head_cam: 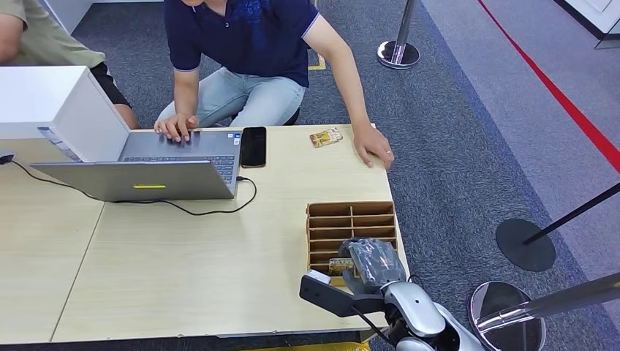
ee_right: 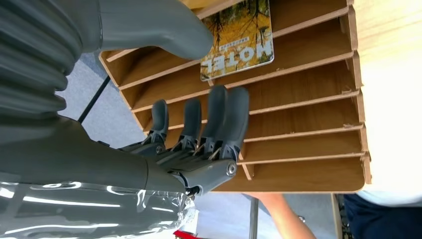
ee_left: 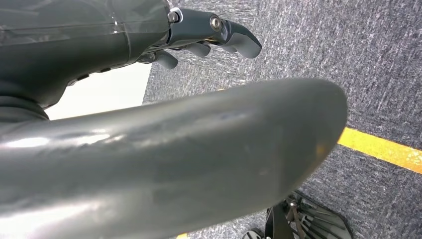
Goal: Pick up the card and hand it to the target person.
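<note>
My right hand [ee_right: 199, 134] hovered over the wooden card rack [ee_right: 318, 94], its fingers [ee_right: 226, 117] straight and side by side, the thumb [ee_right: 159, 30] set apart from them, holding nothing. The gap between thumb and fingers lined up with the card [ee_right: 238, 40], which I judged was the reason for that pose: ready to close on its exposed edge. The card, printed with yellow foliage and the word "MOTEL", lay in the rack's slot nearest me, at the near right corner of the worktop [head_cam: 183, 270]. My left hand [ee_left: 214, 32] hung low over the carpet, fingers loosely curled with nothing in them.

I counted one card in the rack and a second, similar one [head_cam: 326, 137] lying loose at the worktop's far edge, near the hand [head_cam: 373, 146] of the person in the dark blue shirt [head_cam: 241, 36]. Also one laptop [head_cam: 146, 164], one black phone [head_cam: 253, 146], and two people: that one seated opposite, probably my target, and another at the far left.
</note>
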Tool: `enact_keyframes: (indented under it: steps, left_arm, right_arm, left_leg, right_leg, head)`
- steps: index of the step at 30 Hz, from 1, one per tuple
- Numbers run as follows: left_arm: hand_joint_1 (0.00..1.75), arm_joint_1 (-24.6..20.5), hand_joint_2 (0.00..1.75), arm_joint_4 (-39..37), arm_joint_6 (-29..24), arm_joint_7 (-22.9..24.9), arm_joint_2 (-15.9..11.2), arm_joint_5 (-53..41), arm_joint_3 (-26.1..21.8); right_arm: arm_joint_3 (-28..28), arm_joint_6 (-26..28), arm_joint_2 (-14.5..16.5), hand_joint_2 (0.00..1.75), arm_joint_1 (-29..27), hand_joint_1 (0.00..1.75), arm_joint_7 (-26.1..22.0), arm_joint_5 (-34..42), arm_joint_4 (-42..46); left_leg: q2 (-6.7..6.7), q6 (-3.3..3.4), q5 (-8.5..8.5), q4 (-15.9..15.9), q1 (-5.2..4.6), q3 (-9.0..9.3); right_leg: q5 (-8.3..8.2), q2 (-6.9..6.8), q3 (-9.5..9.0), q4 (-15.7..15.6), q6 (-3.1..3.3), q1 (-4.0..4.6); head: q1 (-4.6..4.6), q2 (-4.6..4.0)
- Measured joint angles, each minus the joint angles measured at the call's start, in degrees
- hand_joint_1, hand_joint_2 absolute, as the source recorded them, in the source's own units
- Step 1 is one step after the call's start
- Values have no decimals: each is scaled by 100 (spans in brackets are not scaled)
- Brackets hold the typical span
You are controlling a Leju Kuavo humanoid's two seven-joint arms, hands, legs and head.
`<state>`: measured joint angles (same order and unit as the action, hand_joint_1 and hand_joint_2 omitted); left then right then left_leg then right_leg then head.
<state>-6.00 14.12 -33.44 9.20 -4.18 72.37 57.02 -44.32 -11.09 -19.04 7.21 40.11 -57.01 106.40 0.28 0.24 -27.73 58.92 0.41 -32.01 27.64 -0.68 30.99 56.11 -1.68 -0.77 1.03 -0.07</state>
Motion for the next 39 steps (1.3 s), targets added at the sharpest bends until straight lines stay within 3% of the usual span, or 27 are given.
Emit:
enact_keyframes:
  steps: [11, 39]
  left_arm:
    - [0, 0, 0, 0, 0, -1, 11, 0, 0]
    - [0, 0, 0, 0, 0, 3, 18, 0, 2]
  right_arm:
    - [-30, -16, 3, 175, 12, 78, 0, 101, -72]
    - [-110, -95, 56, 175, 93, 91, 0, 299, -298]
  left_leg:
    - [0, 0, 0, 0, 0, 0]
    - [0, -1, 1, 0, 0, 0]
  right_leg:
    - [0, 0, 0, 0, 0, 0]
    - [0, 0, 0, 0, 0, 0]
  head:
    - [0, 0]
    - [0, 0]
